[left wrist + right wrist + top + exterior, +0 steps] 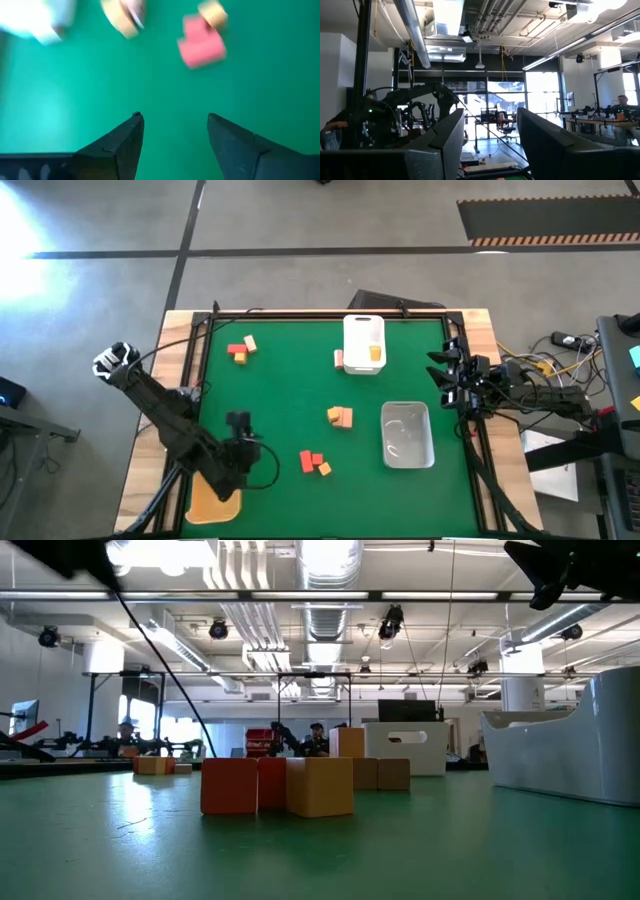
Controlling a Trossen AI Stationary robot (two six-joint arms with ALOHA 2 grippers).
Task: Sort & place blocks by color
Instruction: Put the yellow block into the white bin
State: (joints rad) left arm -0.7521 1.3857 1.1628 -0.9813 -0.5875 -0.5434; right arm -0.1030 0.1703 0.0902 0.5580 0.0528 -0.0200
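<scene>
Left end effector (pixel 240 423) fingers apart, empty, over green desk (pixel 280 400); red-and-orange block cluster (pixel 315 463) just beside it. Right end effector (pixel 442 372) apart, empty, at desk edge.

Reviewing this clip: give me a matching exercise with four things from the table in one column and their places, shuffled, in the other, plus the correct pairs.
Things:
1. white tray
2. clear tray
3. yellow tray
4. left gripper

Places (high view):
A. near-left corner of the table, partly under the left arm
B. right side of the green mat, nearer edge, holding no blocks
C. far side of the mat, with an orange-yellow block inside
D. open above bare mat, left of the two red blocks

Pairs: 1-C, 2-B, 3-A, 4-D
</scene>
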